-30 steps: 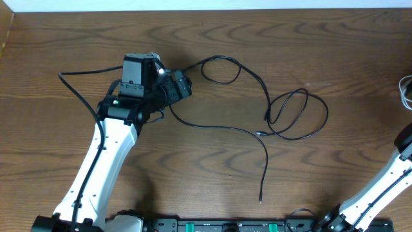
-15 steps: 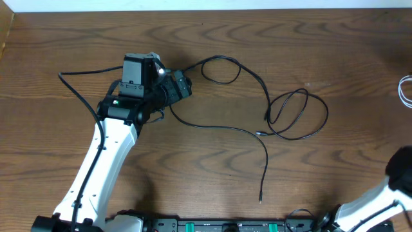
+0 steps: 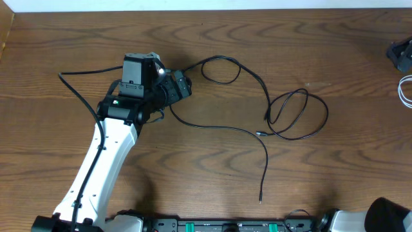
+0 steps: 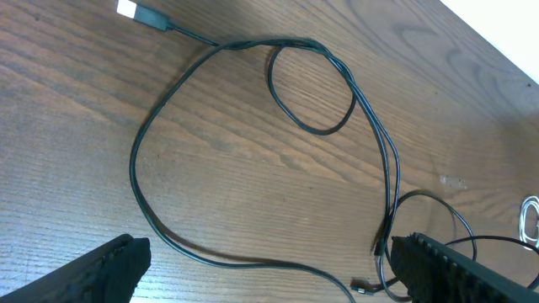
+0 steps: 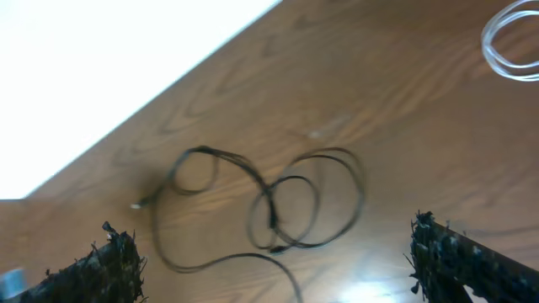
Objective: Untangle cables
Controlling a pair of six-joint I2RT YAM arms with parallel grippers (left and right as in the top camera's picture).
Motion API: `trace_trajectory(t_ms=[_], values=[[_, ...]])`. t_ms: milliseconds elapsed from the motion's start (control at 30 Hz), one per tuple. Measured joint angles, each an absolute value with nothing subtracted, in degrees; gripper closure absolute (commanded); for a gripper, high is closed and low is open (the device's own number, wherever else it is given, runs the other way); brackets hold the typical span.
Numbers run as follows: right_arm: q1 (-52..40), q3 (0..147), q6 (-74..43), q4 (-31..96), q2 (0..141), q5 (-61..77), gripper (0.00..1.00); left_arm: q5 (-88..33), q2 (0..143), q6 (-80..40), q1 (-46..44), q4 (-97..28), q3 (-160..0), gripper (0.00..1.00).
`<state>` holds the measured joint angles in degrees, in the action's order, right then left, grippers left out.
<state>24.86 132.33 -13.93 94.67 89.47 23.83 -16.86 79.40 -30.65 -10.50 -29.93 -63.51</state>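
- Across the overhead view: brown wood-grain desk (image 3: 335,38), with a pale strip along the far edge.
- Left arm (image 3: 106,154), white with black joints, reaches from the near-left corner to centre-left. Its thick black wire (image 3: 77,96) loops off to the left.
- Right arm (image 3: 386,216) is only partly in view at the near-right corner.
- Left gripper (image 3: 185,86) sits at the left end of the black cables. In the wrist view its fingers (image 4: 101,273) are spread wide with nothing pinched, and a cable run lies on the wood between them.
- Right gripper (image 5: 271,240) shows overhead as a dark shape at the far-right edge. The wrist view is blurred, but its fingers (image 5: 450,257) stand wide apart and empty.
- Black cables (image 3: 296,116) lie loose on the desk, centre to centre-right. A small loop lies just right of the left gripper, and larger overlapping loops further right, strands crossing. Cannot tell the cords apart there.
- One black strand trails toward the near edge and ends in a small plug (image 3: 260,200).
- White cable (image 3: 405,90) is coiled at the right edge, well apart from the black loops.
- Silver plug (image 4: 128,9) lies flat on the wood at the upper left of the left wrist view.
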Motion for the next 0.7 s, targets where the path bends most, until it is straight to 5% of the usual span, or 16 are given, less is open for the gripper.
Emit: trace_trajectory(t_ms=[167, 400, 700], values=[[17.80, 131.94, -16.01, 95.15, 89.91, 25.91, 0.04, -16.86, 79.40, -30.65, -10.50, -29.93, -63.51, 0.02], [-3.36, 125.82, -16.75, 91.53, 92.38, 17.56, 0.03, -16.86, 79.40, -30.65, -10.50, -29.93, -63.51, 0.02], [-16.43, 115.26, -17.32, 77.89, 100.90, 1.63, 0.25, -16.86, 79.40, -30.65, -10.50, -29.95, -63.51, 0.02]])
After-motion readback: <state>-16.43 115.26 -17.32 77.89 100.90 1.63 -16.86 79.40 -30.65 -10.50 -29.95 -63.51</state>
